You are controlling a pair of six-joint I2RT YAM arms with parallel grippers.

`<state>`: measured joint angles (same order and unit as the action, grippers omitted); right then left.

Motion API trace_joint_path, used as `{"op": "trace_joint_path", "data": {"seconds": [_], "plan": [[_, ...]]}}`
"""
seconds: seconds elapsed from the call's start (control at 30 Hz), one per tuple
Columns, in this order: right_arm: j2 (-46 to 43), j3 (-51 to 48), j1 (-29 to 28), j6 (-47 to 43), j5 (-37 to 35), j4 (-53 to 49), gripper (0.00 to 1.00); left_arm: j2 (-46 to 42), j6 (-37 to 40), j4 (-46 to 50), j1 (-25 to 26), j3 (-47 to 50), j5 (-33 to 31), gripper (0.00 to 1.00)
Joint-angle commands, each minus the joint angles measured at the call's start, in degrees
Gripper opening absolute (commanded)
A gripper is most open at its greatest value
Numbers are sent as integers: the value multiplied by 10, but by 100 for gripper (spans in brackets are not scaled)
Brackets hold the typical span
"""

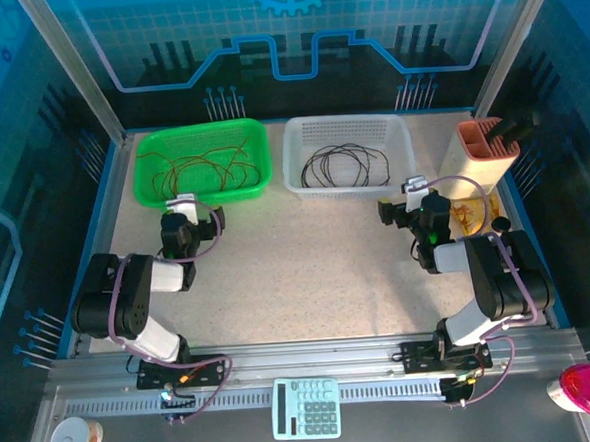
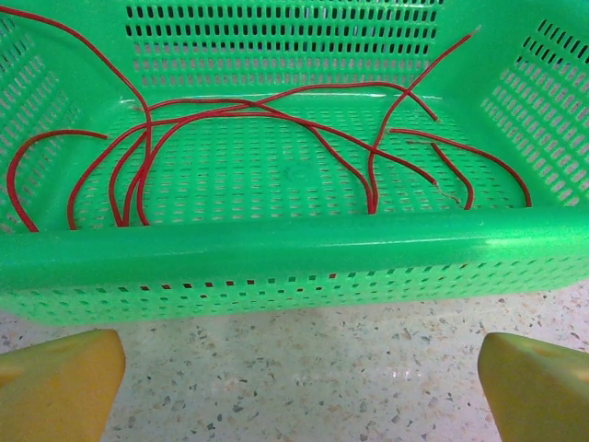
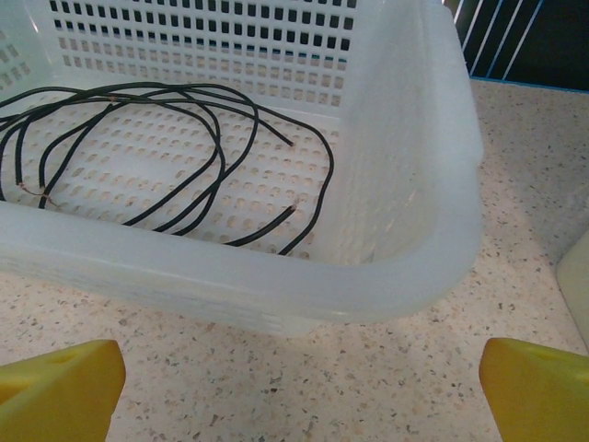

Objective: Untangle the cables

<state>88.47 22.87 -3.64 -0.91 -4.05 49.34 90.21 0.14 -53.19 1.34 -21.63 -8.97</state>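
Two grippers face two baskets on your speckled pale tabletop (image 1: pixel 308 270); your left gripper (image 2: pixel 294 387) hangs just in front of the green perforated plastic basket (image 1: pixel 203 197), its yellow fingertips spread wide and holding nothing; thin red cables (image 2: pixel 371 180) lie looped and crossing inside that basket; your right gripper (image 3: pixel 294 387) hangs near the front right corner of the white perforated plastic basket (image 1: pixel 348 190), likewise spread wide and empty; thin black cables (image 3: pixel 329 170) coil on that basket's floor; neither gripper touches a basket.
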Motion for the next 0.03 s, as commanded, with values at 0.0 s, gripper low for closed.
{"op": "trace_joint_path", "data": {"seconds": [0.0], "plan": [[-2, 5, 6, 6, 15, 4, 100, -9, 2, -8, 3, -2, -3, 99]]}}
